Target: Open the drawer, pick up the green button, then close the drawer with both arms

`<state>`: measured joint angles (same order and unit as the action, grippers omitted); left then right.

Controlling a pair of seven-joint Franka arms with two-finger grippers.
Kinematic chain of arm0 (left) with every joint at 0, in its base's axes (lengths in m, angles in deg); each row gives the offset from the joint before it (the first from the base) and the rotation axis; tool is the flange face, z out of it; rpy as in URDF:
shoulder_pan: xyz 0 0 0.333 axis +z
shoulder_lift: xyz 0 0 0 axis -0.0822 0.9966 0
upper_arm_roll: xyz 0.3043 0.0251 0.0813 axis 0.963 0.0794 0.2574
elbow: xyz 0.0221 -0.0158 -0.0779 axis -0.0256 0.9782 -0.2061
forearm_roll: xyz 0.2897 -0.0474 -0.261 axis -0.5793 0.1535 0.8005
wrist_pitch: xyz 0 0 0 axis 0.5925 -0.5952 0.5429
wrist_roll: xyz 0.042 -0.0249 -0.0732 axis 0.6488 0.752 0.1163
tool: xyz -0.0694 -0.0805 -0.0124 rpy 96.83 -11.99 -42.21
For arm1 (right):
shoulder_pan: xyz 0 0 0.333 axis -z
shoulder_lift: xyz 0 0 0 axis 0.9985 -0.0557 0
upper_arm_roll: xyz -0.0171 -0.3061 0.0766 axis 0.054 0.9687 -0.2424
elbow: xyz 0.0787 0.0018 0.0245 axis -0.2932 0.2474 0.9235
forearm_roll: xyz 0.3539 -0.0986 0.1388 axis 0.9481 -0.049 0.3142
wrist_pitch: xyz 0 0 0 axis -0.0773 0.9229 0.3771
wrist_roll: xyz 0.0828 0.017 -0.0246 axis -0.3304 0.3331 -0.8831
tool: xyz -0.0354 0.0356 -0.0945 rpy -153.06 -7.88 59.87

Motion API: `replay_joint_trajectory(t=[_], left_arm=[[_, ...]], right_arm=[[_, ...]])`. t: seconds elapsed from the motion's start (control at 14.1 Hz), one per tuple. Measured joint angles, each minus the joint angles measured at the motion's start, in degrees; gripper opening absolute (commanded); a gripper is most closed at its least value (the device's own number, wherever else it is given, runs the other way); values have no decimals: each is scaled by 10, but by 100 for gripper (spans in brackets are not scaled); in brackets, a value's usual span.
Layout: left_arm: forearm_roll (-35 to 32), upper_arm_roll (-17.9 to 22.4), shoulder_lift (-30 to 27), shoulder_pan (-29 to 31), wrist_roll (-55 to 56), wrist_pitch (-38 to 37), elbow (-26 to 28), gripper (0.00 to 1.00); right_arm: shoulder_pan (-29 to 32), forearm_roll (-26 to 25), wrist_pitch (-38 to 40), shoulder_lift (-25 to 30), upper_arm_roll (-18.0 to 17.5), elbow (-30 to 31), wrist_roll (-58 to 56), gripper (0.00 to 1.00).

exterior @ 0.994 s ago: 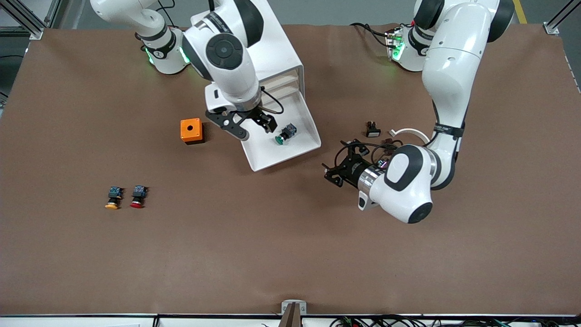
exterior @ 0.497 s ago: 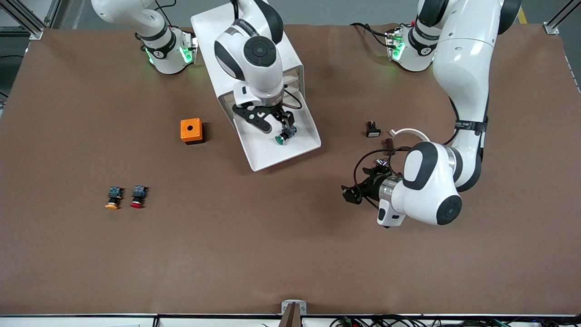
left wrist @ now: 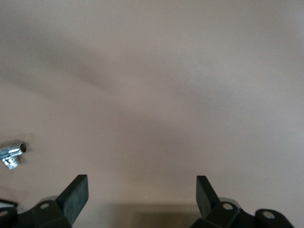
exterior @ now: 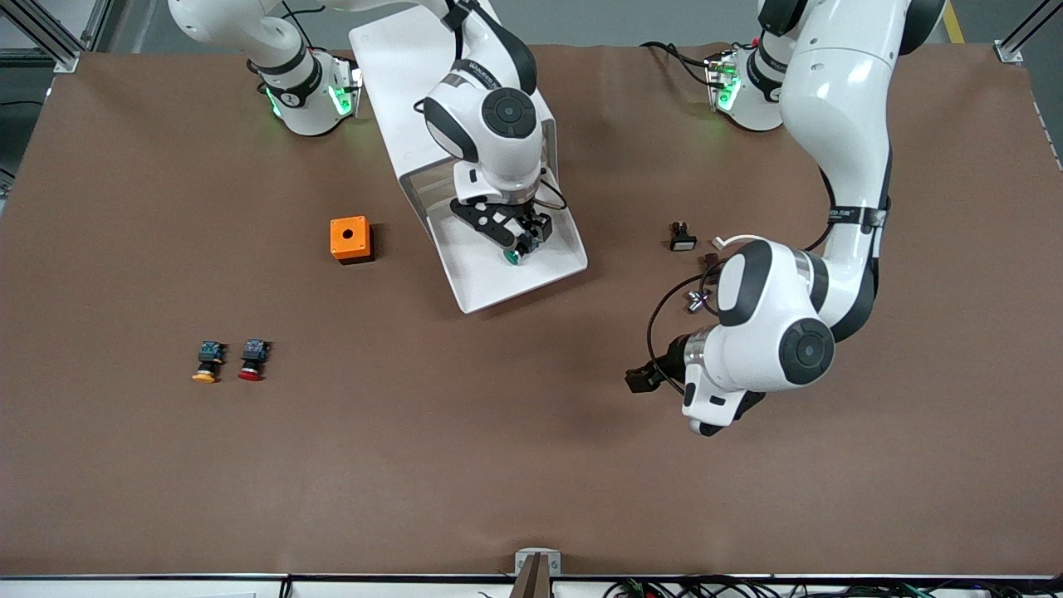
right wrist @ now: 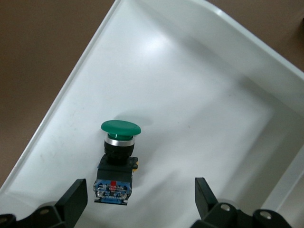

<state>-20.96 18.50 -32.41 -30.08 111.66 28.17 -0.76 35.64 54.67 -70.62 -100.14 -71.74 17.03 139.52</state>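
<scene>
Front view shows the drawer (exterior: 531,278) pulled out of the white cabinet (exterior: 390,58), so the opening step looks done. Taking the button (exterior: 516,253) is the step in hand.

It has a green cap and lies on its side on the drawer floor. Its cap points toward the drawer's front wall.

The right gripper (exterior: 513,231) hangs just over the button, inside the drawer. Right wrist view shows its two fingers spread wide, and one finger (right wrist: 71,202) stands on each side of the button's blue end. They are not touching it and nothing is held.

The left gripper (exterior: 644,379) is over bare table near the left arm's end, well apart from the drawer. Left wrist view shows its fingers (left wrist: 76,194) spread wide too, with only brown table between them. This arm is still moving.

An orange box (exterior: 350,239) sits beside the drawer toward the right arm's end. A yellow button (exterior: 206,362) and a red button (exterior: 252,360) lie nearer the camera; these are not the ones wanted.

Next, I think the right gripper must go down a little more, keep the button's body in the middle, and squeeze. Then it can lift. The round cap may roll away if a finger bumps it first. After that the drawer has to be pushed shut
</scene>
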Motion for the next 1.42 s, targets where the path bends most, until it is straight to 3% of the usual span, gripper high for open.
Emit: replay_joint_trajectory(t=[0.36,1.14,1.28,1.42], left_arm=[[-43,0,-7,-10,10,44,1,100],[-123,0,-7,-49,97,49,7,100],[-130,0,-7,-53,106,50,9,100],[-140,0,-7,-57,109,50,10,100]], right_arm=[[-1,-19,-4,-28,4,-21,24,100],[-3,-19,-21,-54,5,-34,73,100],[-4,-19,-22,-54,5,-35,80,87],[-4,-19,-23,-54,4,-35,83,84]])
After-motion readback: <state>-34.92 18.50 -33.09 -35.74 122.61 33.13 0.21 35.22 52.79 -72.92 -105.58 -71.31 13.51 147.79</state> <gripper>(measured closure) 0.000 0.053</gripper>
